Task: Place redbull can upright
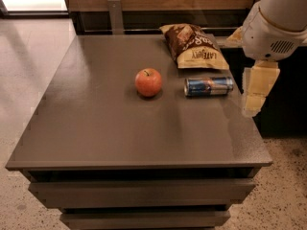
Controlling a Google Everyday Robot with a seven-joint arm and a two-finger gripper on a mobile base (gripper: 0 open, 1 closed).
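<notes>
Redbull can: lies on its side on the table, just to the right of the apple and apart from it.

Arm pose: the white arm housing enters from the upper right corner, well to the right of the apple and higher than it. The cream-coloured pincer hangs downward from the housing, at about the table's right edge, farther right of the apple than the can is. The pincer holds nothing and touches nothing. It is fully open.

Surroundings: a brown-and-yellow chip bag lies flat behind and to the right of the apple, its near edge close behind the can. Nothing lies between the can and the pincer.

Orientation: the can's long axis runs left to right, roughly parallel to the table's front edge. One silver end faces the apple. The other faces away from it, toward the pincer.
</notes>
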